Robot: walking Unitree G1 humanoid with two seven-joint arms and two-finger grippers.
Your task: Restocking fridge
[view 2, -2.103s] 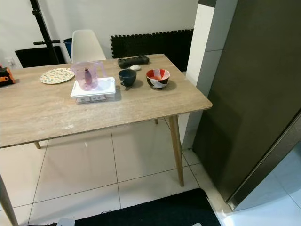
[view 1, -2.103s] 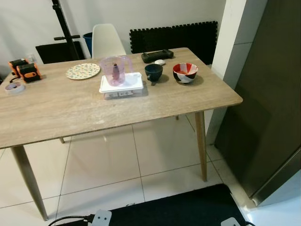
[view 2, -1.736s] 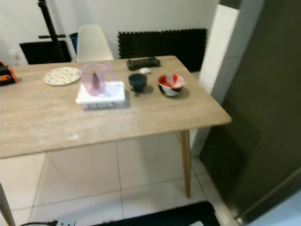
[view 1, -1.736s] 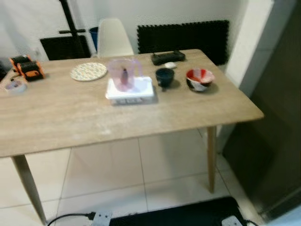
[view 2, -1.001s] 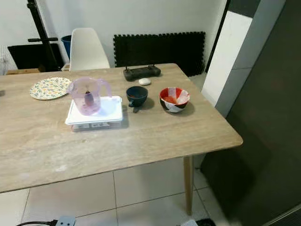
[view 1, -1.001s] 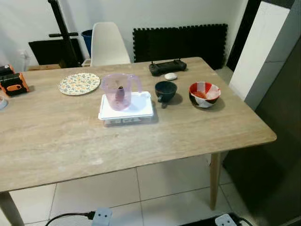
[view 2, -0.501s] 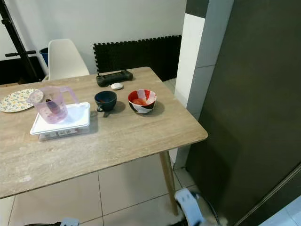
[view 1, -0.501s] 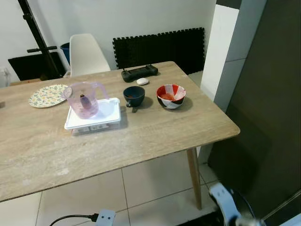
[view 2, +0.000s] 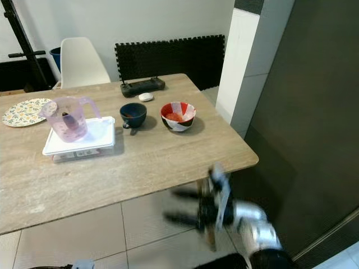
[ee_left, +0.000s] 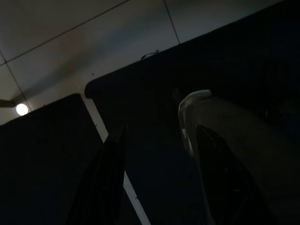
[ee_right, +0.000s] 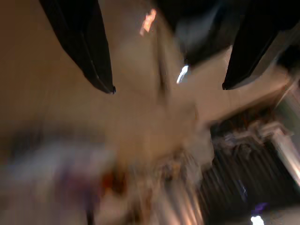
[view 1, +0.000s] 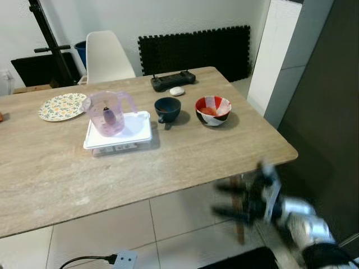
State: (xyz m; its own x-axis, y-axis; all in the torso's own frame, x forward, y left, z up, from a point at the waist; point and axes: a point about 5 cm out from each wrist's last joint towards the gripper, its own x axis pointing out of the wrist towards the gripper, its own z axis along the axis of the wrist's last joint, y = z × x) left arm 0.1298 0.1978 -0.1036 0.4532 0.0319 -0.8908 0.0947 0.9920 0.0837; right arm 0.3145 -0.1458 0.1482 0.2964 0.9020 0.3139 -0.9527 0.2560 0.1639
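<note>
The dark fridge front [view 1: 328, 117] stands at the right, its door shut. On the wooden table [view 1: 185, 159] sit a red-and-white bowl [view 1: 213, 110], a dark blue cup [view 1: 168, 108] and a purple measuring jug [view 1: 108, 113] on a white-lidded plastic box. My right gripper [view 1: 219, 200] is blurred and open, held a little above table height in front of the table's right front edge, its fingers pointing left. In the right wrist view its two fingers [ee_right: 89, 51] are spread wide over a blurred scene. The left gripper [ee_left: 161, 187] hangs over dark floor, its fingers apart.
A floral plate [view 1: 62, 106] lies at the table's far left, and a black controller [view 1: 173, 80] with a small white object sits at the back. Behind are a white chair [view 1: 109, 56], a black foam mat [view 1: 196, 49] and a black stand [view 1: 49, 45]. The grey piece with a cable is my left wrist camera's mount.
My right arm has swung up into view, from low by the floor to a little above table height by the table's front right edge, fingers spread. The camera has shifted a little; the table's things have not moved.
</note>
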